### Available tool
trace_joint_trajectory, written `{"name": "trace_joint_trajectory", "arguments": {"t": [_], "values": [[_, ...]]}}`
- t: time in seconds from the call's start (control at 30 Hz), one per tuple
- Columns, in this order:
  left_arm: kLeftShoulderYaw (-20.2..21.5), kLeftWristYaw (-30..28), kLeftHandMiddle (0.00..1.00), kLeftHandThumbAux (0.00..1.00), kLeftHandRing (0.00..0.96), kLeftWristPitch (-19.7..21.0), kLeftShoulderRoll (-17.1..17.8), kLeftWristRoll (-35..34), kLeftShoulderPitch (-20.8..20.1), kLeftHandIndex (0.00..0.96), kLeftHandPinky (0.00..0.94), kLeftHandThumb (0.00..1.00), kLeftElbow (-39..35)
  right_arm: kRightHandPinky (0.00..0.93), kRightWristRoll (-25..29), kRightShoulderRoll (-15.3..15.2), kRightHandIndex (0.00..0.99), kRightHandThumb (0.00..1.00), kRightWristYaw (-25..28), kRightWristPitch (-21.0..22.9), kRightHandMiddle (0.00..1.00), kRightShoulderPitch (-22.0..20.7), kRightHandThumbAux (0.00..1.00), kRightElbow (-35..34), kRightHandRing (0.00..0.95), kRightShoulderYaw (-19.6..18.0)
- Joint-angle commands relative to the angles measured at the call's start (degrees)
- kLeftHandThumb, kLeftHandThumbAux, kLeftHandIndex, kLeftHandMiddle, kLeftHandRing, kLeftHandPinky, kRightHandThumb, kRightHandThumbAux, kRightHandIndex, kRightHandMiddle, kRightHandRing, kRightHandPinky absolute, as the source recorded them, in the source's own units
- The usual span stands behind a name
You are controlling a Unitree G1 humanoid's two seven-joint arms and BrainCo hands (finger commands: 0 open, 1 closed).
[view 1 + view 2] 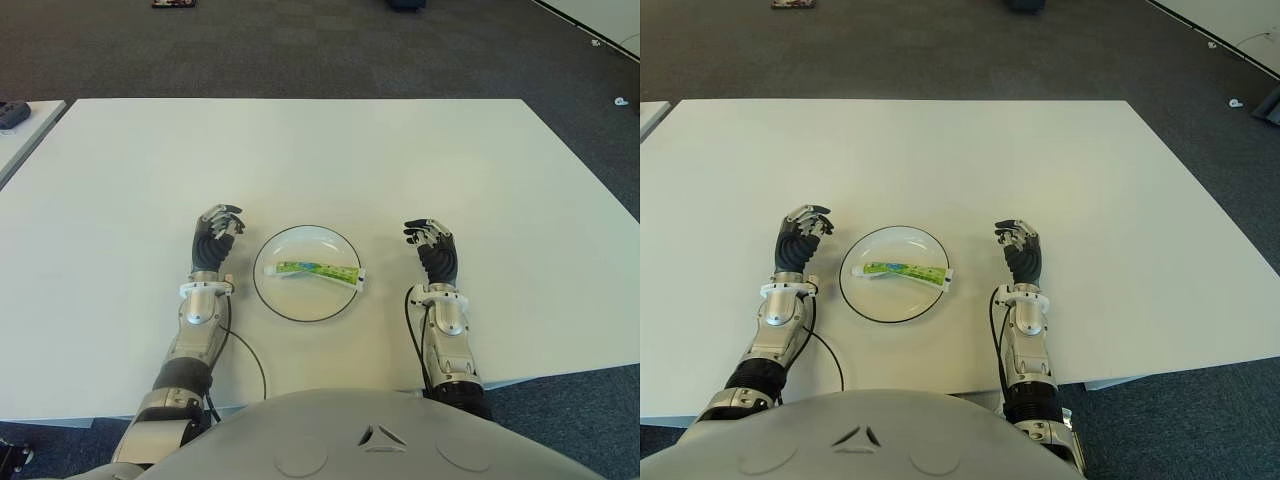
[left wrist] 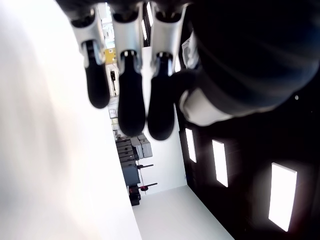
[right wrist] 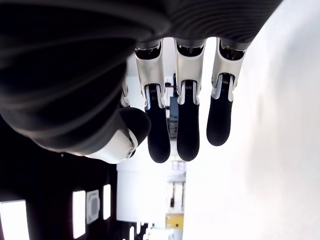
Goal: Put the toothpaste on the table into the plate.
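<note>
Lying toothpaste (image 1: 320, 271) inside plate (image 1: 283, 303)

A large white table (image 1: 400, 160) fills most of the scene, standing on dark grey carpet (image 1: 300, 50). The corner of a second white table (image 1: 25, 130) shows at the left edge, with a small dark object (image 1: 12, 114) lying on it.

The toothpaste (image 1: 320, 271) lay in the plate (image 1: 290, 305) at frame centre on the tabletop (image 1: 330, 160); left robot hand (image 1: 215, 238) lay left of it, right robot hand (image 1: 433, 250) right.
</note>
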Motion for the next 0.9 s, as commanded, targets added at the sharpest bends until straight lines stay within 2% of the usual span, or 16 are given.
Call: {"name": "trace_joint_trajectory", "arguments": {"t": [0.03, 0.5, 0.9], "values": [[-0.3, 0.4, 0.612, 0.717, 0.618, -0.1, -0.1, 1.2, 1.7, 0.43, 0.595, 0.702, 2.6, 0.426, 0.5, 0.3, 0.425, 0.708, 0.1, 0.7, 0.435, -0.1, 0.732, 0.1, 0.419, 0.0], [-0.3, -0.3, 0.596, 0.718, 0.606, -0.6, 0.2, 0.8, 2.0, 0.43, 0.585, 0.7, 3.1, 0.411, 0.5, 0.4, 0.425, 0.708, 0.4, 0.1, 0.429, 0.1, 0.731, 0.0, 0.411, 0.2], [-0.4, 2.1, 0.608, 0.718, 0.611, -2.0, -0.1, 2.0, 1.8, 0.43, 0.582, 0.701, 3.8, 0.419, 0.8, 0.6, 0.425, 0.707, 1.0, -0.2, 0.422, 0.3, 0.731, -0.3, 0.411, 0.4]]}}
